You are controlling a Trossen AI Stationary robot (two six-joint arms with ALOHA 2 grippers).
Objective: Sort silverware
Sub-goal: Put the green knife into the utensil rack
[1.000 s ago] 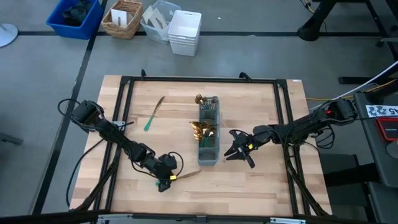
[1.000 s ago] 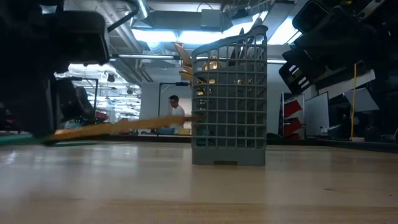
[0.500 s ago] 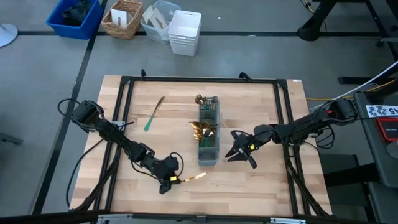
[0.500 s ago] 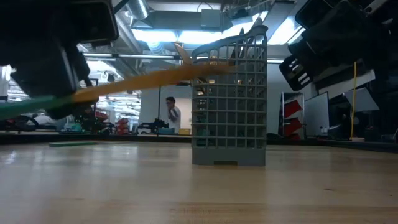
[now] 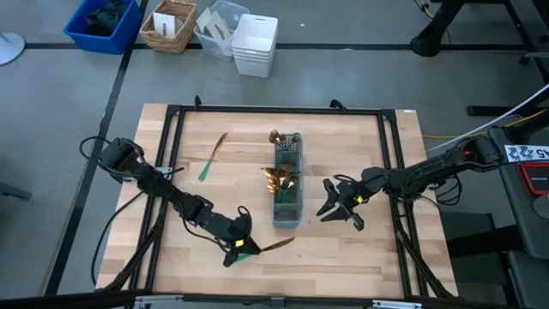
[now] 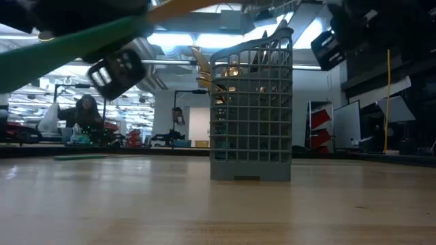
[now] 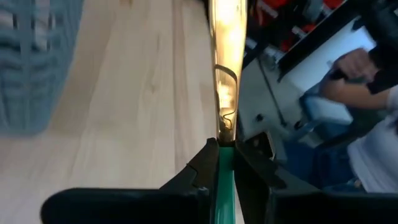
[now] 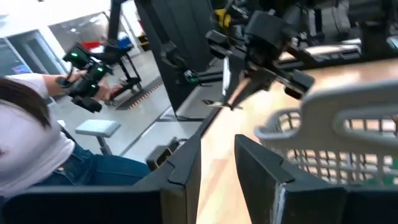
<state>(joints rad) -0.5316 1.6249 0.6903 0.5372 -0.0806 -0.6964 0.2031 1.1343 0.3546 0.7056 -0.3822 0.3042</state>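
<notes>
high view: left gripper point(image 5: 241, 250) low centre, pinching a gold knife point(image 5: 273, 246) by its green handle, bare table point(image 5: 360, 257) around it; right gripper point(image 5: 341, 204) spread and empty right of the grey caddy point(image 5: 288, 180). left wrist view: fingers point(image 7: 198, 171) clamp the green handle, gold blade running upward.

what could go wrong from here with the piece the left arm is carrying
The left tool pinches the knife where its green handle meets the blade, so the long gold blade sticks far out; it may swivel or slip in the grip. The caddy already holds bunched gold heads, so the blade may snag on them or on the mesh rim. The right tool hangs open beside the caddy, where the arms might crowd each other.
</notes>
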